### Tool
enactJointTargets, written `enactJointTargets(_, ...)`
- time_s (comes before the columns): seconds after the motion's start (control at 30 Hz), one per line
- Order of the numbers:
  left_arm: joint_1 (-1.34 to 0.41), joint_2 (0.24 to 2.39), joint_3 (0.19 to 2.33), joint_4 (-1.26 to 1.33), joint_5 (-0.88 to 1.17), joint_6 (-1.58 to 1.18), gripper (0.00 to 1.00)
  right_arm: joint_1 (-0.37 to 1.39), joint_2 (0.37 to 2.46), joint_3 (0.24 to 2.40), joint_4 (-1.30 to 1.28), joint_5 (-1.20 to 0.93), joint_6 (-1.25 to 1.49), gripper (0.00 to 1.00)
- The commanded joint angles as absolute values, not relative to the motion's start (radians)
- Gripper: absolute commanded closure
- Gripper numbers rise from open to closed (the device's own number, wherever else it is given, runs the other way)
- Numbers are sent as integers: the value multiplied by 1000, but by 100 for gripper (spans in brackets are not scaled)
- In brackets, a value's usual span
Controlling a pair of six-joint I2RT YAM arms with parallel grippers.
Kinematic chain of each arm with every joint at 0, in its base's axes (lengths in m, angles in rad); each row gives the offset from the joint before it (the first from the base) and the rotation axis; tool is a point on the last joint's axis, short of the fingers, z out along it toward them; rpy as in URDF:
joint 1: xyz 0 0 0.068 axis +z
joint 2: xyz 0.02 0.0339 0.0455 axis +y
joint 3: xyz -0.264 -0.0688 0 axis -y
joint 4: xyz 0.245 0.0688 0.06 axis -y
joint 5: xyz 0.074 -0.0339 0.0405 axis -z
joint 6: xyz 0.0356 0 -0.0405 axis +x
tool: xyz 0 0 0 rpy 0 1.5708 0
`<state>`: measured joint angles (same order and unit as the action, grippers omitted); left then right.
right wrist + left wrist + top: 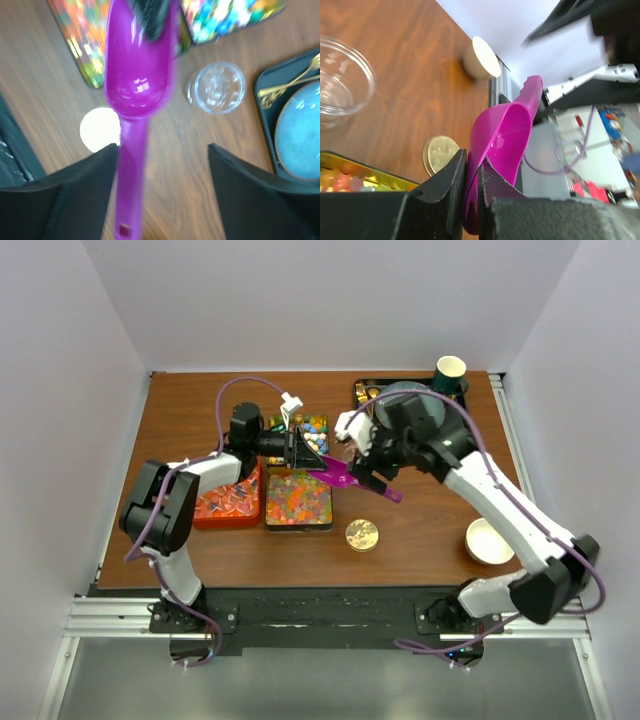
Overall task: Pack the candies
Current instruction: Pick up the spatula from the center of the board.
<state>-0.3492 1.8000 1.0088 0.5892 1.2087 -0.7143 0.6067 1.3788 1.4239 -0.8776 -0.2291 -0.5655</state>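
A magenta scoop (345, 477) hangs over the table between my two grippers, its bowl bare. The left gripper (471, 160) is shut on the rim of the scoop's bowl (505, 135). The right gripper (163, 150) stands open. The scoop's handle (131, 170) runs between its fingers, close to the left one. The candies fill dark trays: orange and green beads (298, 497) just below the scoop, multicoloured ones (312, 427) behind the left gripper (318, 462). A red tray (230, 502) holds more at the left. The right gripper (368, 472) hovers right of the bead tray.
A gold round lid (361, 534) lies near the front edge. A white bowl (489, 541) sits at the front right. A clear plastic cup (217, 87) stands beside the trays. At the back right, a dark tray (365, 387) carries a blue plate (300, 135), gold cutlery (295, 80) and a green cup (450, 371).
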Motion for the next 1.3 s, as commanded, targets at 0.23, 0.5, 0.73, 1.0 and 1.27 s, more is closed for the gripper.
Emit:
enactJointTargets(0.23, -350, 1805, 1034, 623, 1304, -787, 100, 563, 1194, 1349, -744, -457, -566, 24)
enactJointTargets(0.5, -348, 1815, 1029, 701, 1296, -891, 100, 572, 1141, 1223, -726, -454, -640, 27)
enactJointTargets(0.73, -351, 1816, 1028, 701, 1310, -900, 100, 572, 1154, 1187, -703, -420, -653, 32)
enactJointTargets(1.0, -351, 1818, 1029, 710, 1333, -917, 100, 586, 1158, 1144, -655, -411, -646, 45)
enactJointTargets(1.27, -350, 1825, 1031, 733, 1333, -942, 100, 597, 1170, 1128, -635, -407, -638, 52)
